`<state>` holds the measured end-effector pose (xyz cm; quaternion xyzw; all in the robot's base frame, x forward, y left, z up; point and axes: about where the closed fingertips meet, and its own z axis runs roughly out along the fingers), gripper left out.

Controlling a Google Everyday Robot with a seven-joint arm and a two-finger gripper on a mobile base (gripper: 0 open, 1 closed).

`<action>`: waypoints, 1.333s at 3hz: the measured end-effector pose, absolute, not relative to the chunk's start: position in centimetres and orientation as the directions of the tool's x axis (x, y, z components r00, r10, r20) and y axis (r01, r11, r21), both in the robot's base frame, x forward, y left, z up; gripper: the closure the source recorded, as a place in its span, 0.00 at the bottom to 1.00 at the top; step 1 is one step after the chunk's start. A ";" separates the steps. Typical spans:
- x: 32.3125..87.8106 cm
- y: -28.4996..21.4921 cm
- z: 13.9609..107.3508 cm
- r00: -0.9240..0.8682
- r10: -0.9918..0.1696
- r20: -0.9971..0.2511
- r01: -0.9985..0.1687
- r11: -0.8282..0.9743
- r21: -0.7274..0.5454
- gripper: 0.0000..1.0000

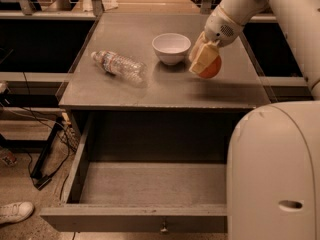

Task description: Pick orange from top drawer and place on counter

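Holds the orange (213, 69) in the gripper (204, 59), clamped snugly around the fruit. Hangs low over the right part of the counter (165, 86), just right of the bowl (171, 46); not touching the top. Reaches in from the upper right. Left of the bowl, well apart from the orange, a clear bottle (119, 64) on its side. Below, the drawer (135, 219) standing open, knob (163, 228) at front centre. At bottom right, the robot's white body (272, 174). At bottom left, a white shoe (15, 211).
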<state>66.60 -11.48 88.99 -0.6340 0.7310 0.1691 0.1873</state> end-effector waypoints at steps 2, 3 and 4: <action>66.8 -12.2 85.2 -0.162 -0.871 -0.464 -0.986 0.165 0.035 1.00; 66.6 -12.5 84.8 -0.168 -0.870 -0.464 -0.985 0.170 0.038 1.00; 66.4 -12.6 84.9 -0.162 -0.865 -0.474 -0.985 0.168 0.031 0.81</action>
